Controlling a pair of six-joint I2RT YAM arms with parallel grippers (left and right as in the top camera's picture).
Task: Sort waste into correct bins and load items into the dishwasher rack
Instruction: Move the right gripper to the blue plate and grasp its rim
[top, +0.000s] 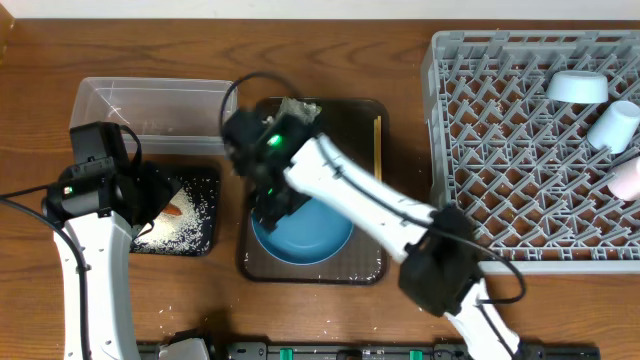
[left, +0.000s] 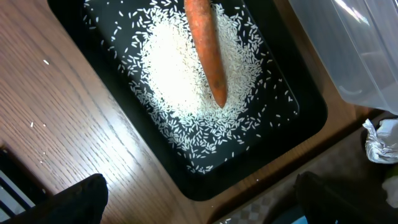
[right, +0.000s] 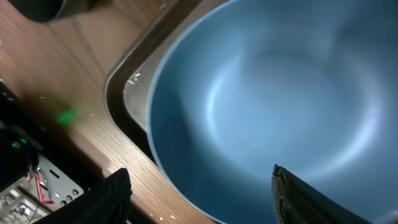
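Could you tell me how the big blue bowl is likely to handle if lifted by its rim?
The big blue bowl looks rigid, so it should keep its shape. Its glossy inside suggests a slippery rim. Wide and gripped at one edge, it would probably tilt.

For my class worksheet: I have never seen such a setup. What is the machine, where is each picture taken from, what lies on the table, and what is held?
Two robot arms work at a table. One picture looks down from above; the other two come from cameras on the wrists. The left arm hangs over a black tray of rice and a carrot piece, jaws open, empty. The right arm has open jaws astride the rim of a blue bowl on a brown tray, not gripping. Cups lie in the grey rack.
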